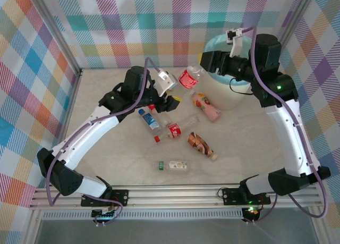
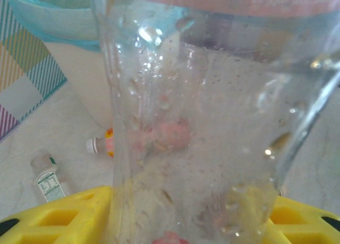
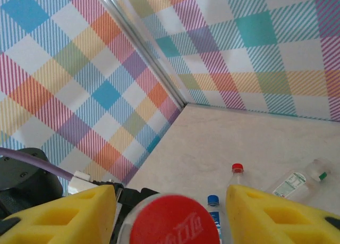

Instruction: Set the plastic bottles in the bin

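A clear plastic bottle with a red label (image 1: 188, 77) hangs in the air beside the bin (image 1: 229, 90), a round white bin lined with a mint-green bag. My left gripper (image 1: 174, 98) is shut on its clear lower body (image 2: 202, 122), with yellow fingers (image 2: 58, 217) on both sides. My right gripper (image 1: 205, 61) stands open around the bottle's red top (image 3: 174, 223), a narrow gap at each yellow finger (image 3: 276, 212). Several more plastic bottles lie on the table: a blue-labelled one (image 1: 149, 119), a clear red-labelled one (image 1: 176, 129), a pink-orange one (image 1: 206, 107), a brown one (image 1: 200, 143) and a small green-labelled one (image 1: 174, 165).
The checked walls close in the table at the back and both sides. The bin's mint rim (image 2: 48, 10) lies up and to the left in the left wrist view. Below my left gripper lie a red-capped bottle (image 3: 237, 169) and a blue-capped bottle (image 3: 213, 200).
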